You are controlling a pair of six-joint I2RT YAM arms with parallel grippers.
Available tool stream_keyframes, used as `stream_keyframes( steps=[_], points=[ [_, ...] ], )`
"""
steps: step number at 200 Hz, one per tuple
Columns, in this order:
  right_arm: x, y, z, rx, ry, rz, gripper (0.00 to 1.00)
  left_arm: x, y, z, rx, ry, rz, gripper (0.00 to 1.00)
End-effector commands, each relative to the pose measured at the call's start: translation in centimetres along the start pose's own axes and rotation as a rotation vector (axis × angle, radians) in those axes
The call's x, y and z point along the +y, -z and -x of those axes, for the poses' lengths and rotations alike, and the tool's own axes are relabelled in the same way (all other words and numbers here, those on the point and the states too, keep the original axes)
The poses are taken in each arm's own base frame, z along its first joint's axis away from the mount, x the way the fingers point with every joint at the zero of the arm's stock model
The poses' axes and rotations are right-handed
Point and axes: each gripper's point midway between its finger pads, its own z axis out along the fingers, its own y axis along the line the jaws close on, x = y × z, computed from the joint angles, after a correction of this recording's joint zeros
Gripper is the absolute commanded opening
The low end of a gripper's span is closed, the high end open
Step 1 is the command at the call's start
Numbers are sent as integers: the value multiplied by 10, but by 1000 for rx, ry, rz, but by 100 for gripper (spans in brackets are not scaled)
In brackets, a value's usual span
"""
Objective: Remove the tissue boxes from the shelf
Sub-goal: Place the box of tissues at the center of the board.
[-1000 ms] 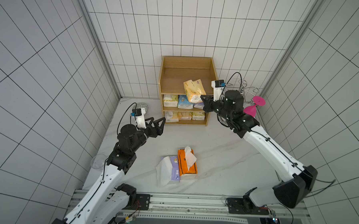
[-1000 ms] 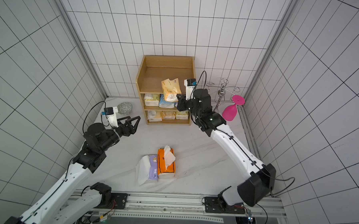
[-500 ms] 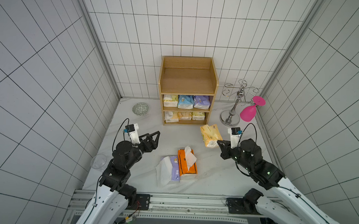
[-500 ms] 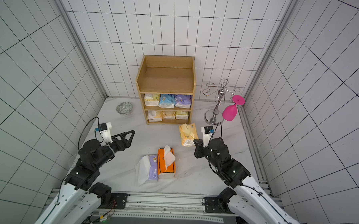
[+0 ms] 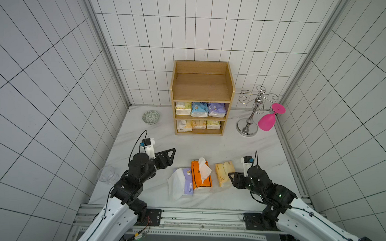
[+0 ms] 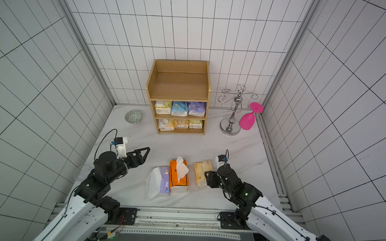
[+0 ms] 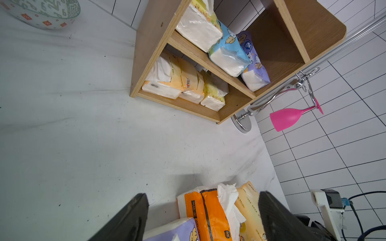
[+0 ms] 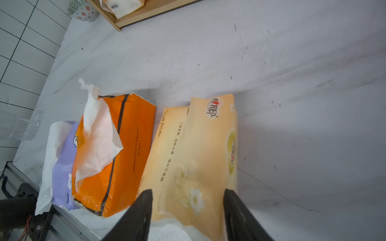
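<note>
Since these soft plastic-wrapped tissue packs (image 5: 199,109) look light, squashy and slick, a pinch across the narrow width, clear of loose tissue, seems best. The black left claw (image 5: 172,157) hangs open, empty, above the white marble desk (image 5: 208,146). On it lie a purple pack (image 5: 188,181), an orange pack (image 5: 196,181) and a peach pack (image 5: 223,176). Six more sit in the light-brown wooden shelf's (image 5: 202,85) lower tiers. The black right claw (image 5: 231,179) stands open astride the peach pack's near end
</note>
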Motion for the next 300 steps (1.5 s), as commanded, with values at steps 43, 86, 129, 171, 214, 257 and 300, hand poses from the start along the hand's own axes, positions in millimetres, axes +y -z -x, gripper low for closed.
stream_keyframes(
  steps=[43, 86, 129, 171, 214, 257, 300],
  points=[
    [-16, 4, 18, -5, 25, -145, 70, 6, -7, 0, 7, -55, 39, 88],
    [-2, -42, -10, 189, 31, -111, 62, 13, -15, -5, 30, -76, 60, 88],
    [23, -60, -12, 184, 21, -30, 57, 15, -19, 1, -19, -97, 56, 90],
    [18, -49, 4, 156, 61, -110, 63, 12, -22, 14, -76, -120, 59, 91],
    [49, -10, 89, -66, 48, -28, 72, 13, -24, 53, -188, -203, 152, 99],
    [112, -20, 184, -189, -8, 123, 71, 22, -51, 74, -180, -136, 143, 98],
    [140, -51, 259, -366, -106, 190, 66, 27, -63, 67, -125, -104, 149, 98]
  ],
)
